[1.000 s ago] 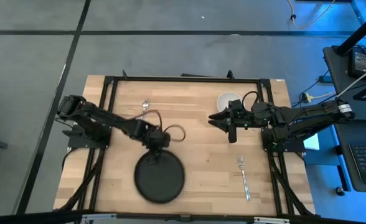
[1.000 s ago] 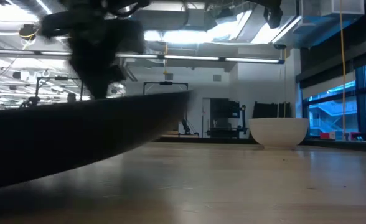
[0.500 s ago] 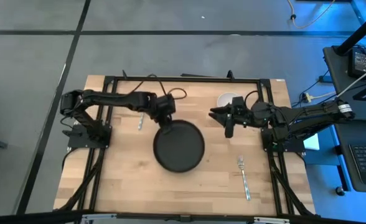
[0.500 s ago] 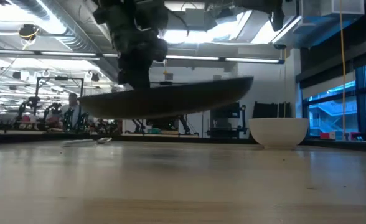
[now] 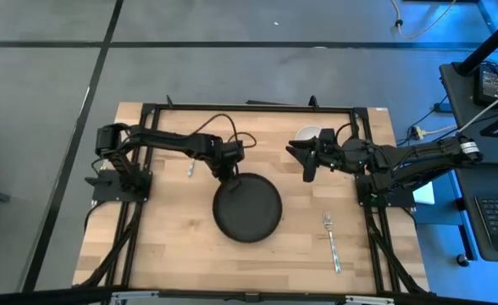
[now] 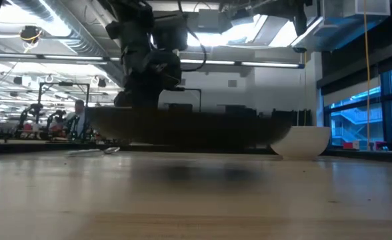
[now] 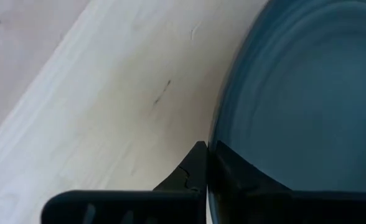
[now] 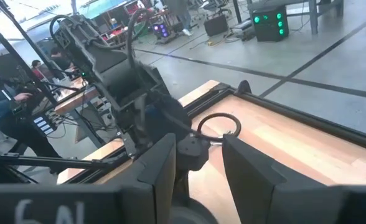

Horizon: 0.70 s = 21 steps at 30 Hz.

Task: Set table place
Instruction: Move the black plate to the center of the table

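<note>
A round dark plate point(image 5: 247, 207) hangs over the middle of the pale wood table point(image 5: 164, 246). My left gripper point(image 5: 229, 163) is at its far-left rim, shut on it. In the low view the plate point(image 6: 183, 128) is level, with its shadow on the wood below. My right gripper point(image 5: 305, 161) hovers open over the far right part, in front of a white bowl point(image 5: 310, 134) that stands on its base. A fork point(image 5: 331, 241) lies flat near the right edge. A spoon point(image 5: 190, 167) lies by the left arm, partly hidden. My left gripper pinches the plate's rim point(image 7: 219, 140) between its two fingers, at the plate's far-left edge. One finger point(image 7: 194, 169) lies outside the rim, the other over the plate's inner face. The fingers come slanting down from the far left. The plate hangs level, just above the table.
The bowl point(image 6: 301, 141) and the spoon point(image 6: 93, 151) sit toward the far edge. Black frame rails point(image 5: 249, 108) run along the far edge and both sides. Bare wood lies near the front left and between plate and fork. People and equipment show in the room beyond.
My left gripper has carried the plate from the near left part of the table toward the far and right, to the middle, keeping it at about the same height. The plate was tilted; now it is level and close over the wood.
</note>
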Each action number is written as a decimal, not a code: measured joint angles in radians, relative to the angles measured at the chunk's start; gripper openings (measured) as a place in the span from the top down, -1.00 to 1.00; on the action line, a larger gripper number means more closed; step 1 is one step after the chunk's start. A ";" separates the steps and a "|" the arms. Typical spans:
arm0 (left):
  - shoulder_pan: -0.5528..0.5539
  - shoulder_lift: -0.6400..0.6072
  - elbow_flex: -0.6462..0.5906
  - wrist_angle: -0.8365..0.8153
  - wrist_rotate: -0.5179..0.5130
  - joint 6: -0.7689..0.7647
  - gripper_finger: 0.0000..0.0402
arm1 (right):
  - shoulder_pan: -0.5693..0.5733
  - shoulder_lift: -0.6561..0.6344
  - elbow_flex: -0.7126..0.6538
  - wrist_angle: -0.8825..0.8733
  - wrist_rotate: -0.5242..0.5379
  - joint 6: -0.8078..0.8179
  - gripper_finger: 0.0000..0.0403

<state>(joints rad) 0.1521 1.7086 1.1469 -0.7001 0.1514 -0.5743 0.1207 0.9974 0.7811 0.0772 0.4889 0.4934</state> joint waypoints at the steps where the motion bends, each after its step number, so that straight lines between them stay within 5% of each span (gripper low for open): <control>1: -0.004 0.000 0.000 0.001 -0.014 0.000 0.97 | 0.000 0.000 0.000 0.000 0.000 0.000 0.33; 21: 0.015 0.056 0.002 0.007 -0.023 0.000 0.97 | 0.000 0.000 0.000 -0.002 -0.003 0.000 0.33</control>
<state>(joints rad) 0.1669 1.7644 1.1484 -0.6935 0.1289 -0.5743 0.1207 0.9974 0.7811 0.0757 0.4862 0.4931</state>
